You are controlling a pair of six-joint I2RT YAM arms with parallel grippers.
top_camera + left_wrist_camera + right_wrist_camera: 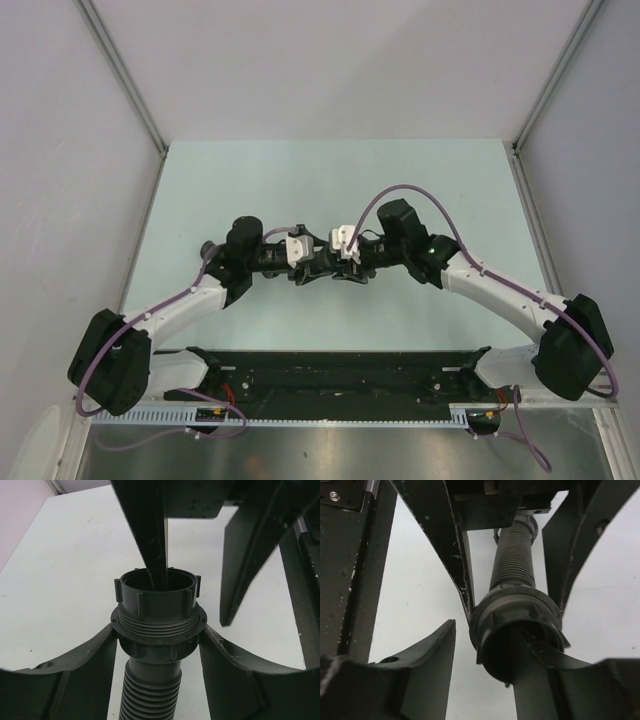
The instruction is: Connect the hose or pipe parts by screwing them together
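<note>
A black corrugated tube (151,692) with a wide collar carries a black ribbed ring nut (156,600) on its threaded end. My left gripper (159,630) is shut on the collar, a finger pressed to each side. In the top view the left gripper (303,262) and the right gripper (342,262) meet tip to tip over the middle of the table. My right gripper (485,627) stands partly open at the ring nut (495,617). One of its fingers (535,680) reaches into the nut's mouth. The other finger (427,665) stands clear of the nut. The tube (514,555) runs away behind the nut.
The pale green table top (330,180) sits inside grey walls with metal posts at the corners. A black rail (340,375) with the arm bases runs along the near edge. Purple cables (420,195) loop over both arms.
</note>
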